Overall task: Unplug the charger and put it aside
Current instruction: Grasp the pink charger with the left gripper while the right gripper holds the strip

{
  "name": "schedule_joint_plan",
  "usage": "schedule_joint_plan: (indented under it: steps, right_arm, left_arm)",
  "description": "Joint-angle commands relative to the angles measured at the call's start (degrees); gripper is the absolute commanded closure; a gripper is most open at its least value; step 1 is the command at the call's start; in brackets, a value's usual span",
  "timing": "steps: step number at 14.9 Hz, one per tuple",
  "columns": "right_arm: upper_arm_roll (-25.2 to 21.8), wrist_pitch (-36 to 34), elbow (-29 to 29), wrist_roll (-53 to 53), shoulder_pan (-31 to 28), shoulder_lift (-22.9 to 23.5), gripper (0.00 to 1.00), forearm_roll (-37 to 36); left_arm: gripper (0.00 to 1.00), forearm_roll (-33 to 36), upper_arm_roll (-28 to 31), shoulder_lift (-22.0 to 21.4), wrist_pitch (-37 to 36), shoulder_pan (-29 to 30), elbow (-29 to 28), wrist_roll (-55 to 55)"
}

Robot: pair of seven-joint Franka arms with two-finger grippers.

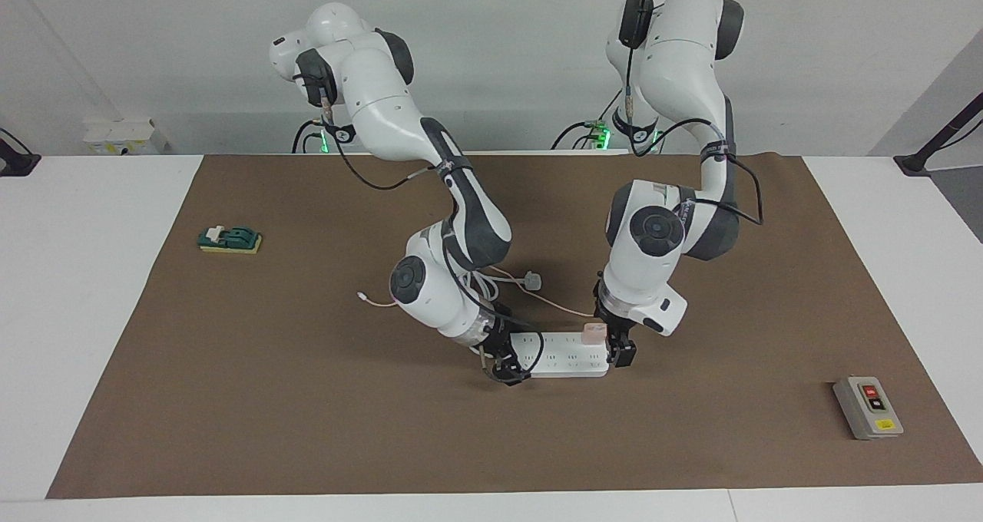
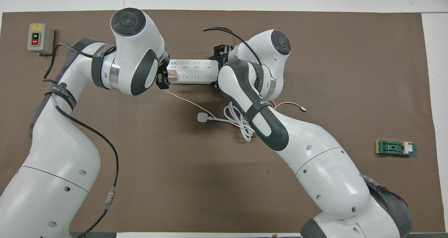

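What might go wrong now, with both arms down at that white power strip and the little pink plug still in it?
1. The charger still sits in the power strip. If the right gripper at the strip's other end slips, the strip may lift with the plug.
2. The left gripper, jaws open, stands at the strip's end; closing there could miss the small charger.
3. The pink cable runs under the white cord and may drag it.

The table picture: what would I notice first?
Two big white arms bend down to a long white power strip in the middle of the brown mat. The left gripper is at the small pink charger plugged into one end; the right gripper is at the other end.
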Motion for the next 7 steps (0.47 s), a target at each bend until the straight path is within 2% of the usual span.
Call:
schedule_joint_plan:
  steps: [1,3,6,7]
  right_arm:
    - [0.2,0.2,1.1,-1.3,-0.2,1.6,0.21,-0.7]
    - [0.3,0.2,1.1,-2.5,-0.4,1.6,0.77,-0.6]
    - [0.3,0.6,0.9,-2.9,-0.3,1.6,0.78,-0.1]
    - [0.3,1.1,0.8,-3.0,-0.3,1.6,0.78,0.0]
  left_arm:
    - [0.0,1.3,0.8,-2.0,2.5,-1.2,-3.3,-0.7]
    - [0.0,1.3,0.8,-2.5,2.7,-2.2,-3.9,-0.8]
    - [0.0,1.3,0.8,-3.0,2.8,-2.6,-5.1,-0.8]
    - [0.11,1.3,0.8,-3.0,2.8,-2.6,-5.1,-0.8]
